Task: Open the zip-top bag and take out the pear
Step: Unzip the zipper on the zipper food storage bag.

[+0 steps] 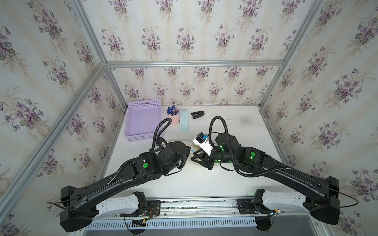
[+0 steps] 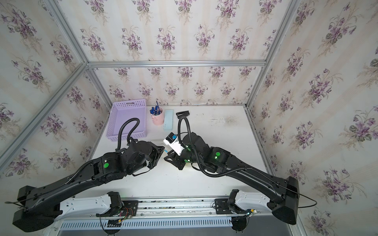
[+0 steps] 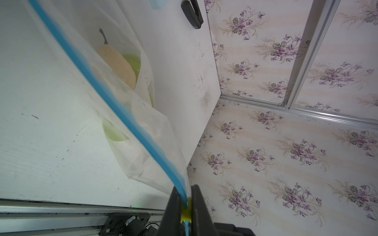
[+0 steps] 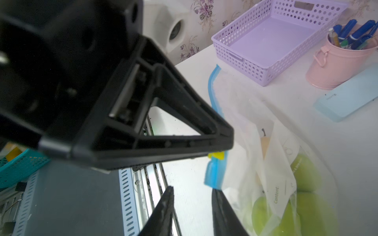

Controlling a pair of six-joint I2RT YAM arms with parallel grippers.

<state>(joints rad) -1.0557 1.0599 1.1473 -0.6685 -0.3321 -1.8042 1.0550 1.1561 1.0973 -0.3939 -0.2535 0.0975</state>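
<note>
The zip-top bag (image 3: 143,126) is clear plastic with a light-blue zip strip (image 3: 114,102). It lies mid-table between the arms, mostly hidden under them in a top view (image 1: 194,146). My left gripper (image 3: 186,204) is shut on the strip's small yellow tab (image 3: 186,213), and the strip runs taut away from it. The tan pear (image 3: 116,63), with a dark stem, lies inside the bag among green fruit (image 4: 304,173). The pear (image 4: 265,143) also shows behind the white label patch (image 4: 280,183). My right gripper (image 4: 192,190) is open and holds nothing, one fingertip beside the strip's loose end (image 4: 212,175).
At the back of the white table (image 1: 235,126) stand a purple perforated basket (image 1: 143,120), a pink cup of blue pens (image 1: 173,117), a light-blue box (image 1: 183,120) and a black stapler (image 1: 197,114). Papered walls and aluminium frame close in three sides.
</note>
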